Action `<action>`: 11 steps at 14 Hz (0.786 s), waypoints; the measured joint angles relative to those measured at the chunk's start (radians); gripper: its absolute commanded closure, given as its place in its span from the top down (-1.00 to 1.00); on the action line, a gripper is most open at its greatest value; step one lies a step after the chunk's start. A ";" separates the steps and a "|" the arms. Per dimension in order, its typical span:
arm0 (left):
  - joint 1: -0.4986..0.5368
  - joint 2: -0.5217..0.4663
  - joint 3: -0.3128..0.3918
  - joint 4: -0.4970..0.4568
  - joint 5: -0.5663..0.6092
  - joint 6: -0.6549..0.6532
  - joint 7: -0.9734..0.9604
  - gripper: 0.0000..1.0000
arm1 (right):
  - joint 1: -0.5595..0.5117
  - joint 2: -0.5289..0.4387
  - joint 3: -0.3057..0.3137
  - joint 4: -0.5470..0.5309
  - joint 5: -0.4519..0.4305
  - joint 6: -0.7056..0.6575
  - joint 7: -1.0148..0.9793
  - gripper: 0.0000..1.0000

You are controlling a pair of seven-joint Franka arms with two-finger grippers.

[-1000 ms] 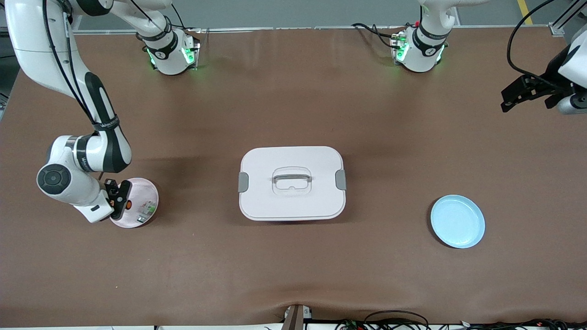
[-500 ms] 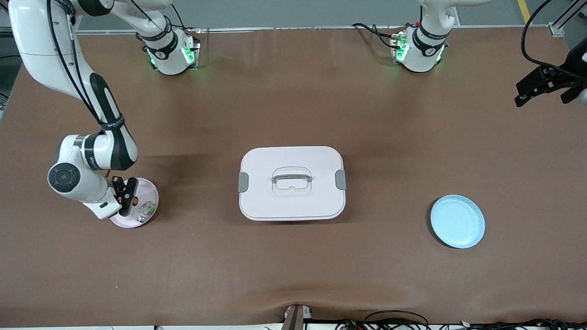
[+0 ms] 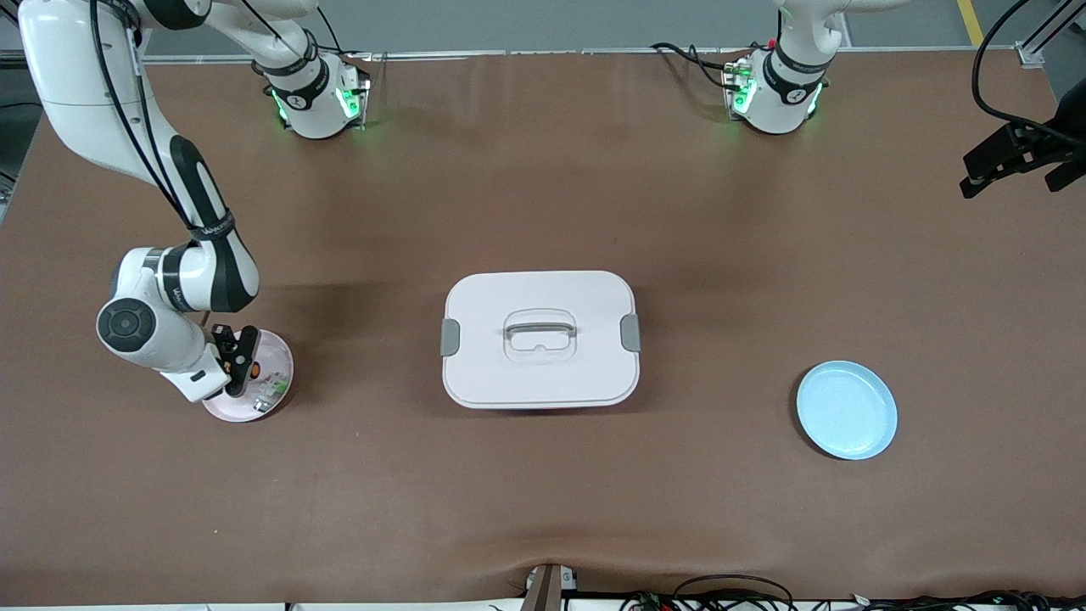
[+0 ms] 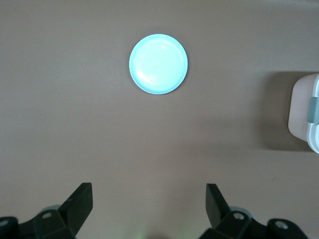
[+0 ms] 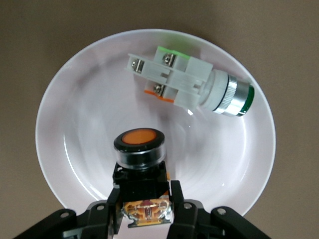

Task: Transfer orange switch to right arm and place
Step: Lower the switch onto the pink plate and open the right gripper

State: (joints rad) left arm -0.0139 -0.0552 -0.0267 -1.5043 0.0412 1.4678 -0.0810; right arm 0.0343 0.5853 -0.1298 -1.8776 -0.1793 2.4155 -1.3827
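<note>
While the left tool [image 3: 1014, 165] waited spread at the frame's upper right, the right tool [image 3: 240, 363] pinched the orange switch [image 5: 139, 149] over the pink plate [image 5: 60, 124] at lower left.

You see a matt brown cloth-like table [image 3: 543, 492] cover, faintly creased. The white rectangular plastic box [image 3: 540, 339] looks smooth and satiny. The glossy pale pink plate [image 5: 70, 129] shows soft reflections; the orange switch [image 5: 139, 149] has a shiny black plastic collar. The white-and-green part [image 5: 192, 84] carries a bright metal ring.
</note>
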 measured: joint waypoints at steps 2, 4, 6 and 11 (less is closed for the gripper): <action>0.000 -0.001 0.000 0.001 0.000 -0.002 0.000 1.00 | 0.000 0.000 0.000 0.000 0.000 0.005 0.000 0.28; 0.000 -0.002 0.000 0.001 0.000 -0.004 0.000 1.00 | 0.000 0.000 -0.001 0.001 0.000 0.006 0.000 0.52; 0.000 -0.001 0.000 0.001 0.000 -0.006 0.001 1.00 | -0.001 -0.001 -0.003 0.005 0.000 0.014 0.000 0.76; -0.003 -0.002 -0.002 0.000 0.000 -0.007 0.002 1.00 | -0.015 -0.004 -0.008 0.045 0.000 0.017 0.000 1.00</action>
State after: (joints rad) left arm -0.0170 -0.0570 -0.0291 -1.5043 0.0412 1.4609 -0.0795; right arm 0.0190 0.5809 -0.1377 -1.8326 -0.1791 2.4329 -1.3822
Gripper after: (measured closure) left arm 0.000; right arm 0.004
